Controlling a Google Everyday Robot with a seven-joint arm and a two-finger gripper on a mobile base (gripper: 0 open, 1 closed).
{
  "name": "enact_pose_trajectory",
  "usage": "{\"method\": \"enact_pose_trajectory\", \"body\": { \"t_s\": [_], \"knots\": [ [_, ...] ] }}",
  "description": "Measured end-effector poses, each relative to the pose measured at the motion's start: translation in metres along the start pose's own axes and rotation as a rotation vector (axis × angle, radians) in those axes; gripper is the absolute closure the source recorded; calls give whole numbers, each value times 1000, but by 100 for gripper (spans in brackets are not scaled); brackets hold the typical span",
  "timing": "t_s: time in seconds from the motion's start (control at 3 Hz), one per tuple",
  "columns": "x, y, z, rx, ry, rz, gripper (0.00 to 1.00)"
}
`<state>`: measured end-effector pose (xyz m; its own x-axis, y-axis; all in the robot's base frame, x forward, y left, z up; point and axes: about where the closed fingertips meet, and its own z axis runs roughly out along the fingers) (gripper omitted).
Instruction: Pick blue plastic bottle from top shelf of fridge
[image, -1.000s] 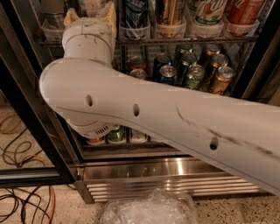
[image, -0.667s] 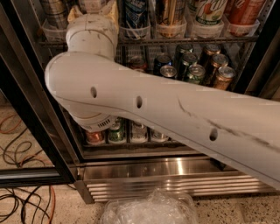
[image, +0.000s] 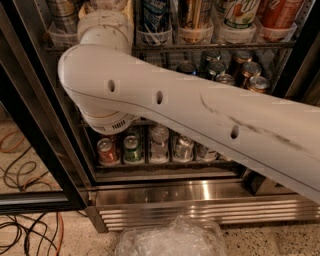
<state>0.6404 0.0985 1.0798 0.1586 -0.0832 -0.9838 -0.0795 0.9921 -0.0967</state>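
The arm (image: 160, 100) was at the top shelf (image: 200, 46). The gripper sat partly in view at the frame's upper left, its fingers apart.

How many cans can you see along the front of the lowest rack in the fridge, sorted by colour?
Red cans: 1
Green cans: 1
Silver cans: 3
Total: 5 visible; the arm may hide more.
The gripper is partly in view, at the top edge.

The white arm (image: 200, 115) slants in from lower right, bends upward — gripper partly in view at the top edge.
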Motion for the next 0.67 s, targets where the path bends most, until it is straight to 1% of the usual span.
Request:
{"method": "enact_pose_trajectory", "body": {
  "t_s": [0.33,0.67],
  "knots": [
    [-2,8,6,-24,-6,5,60],
    [-3,8,6,-24,-6,5,82]
  ]
}}
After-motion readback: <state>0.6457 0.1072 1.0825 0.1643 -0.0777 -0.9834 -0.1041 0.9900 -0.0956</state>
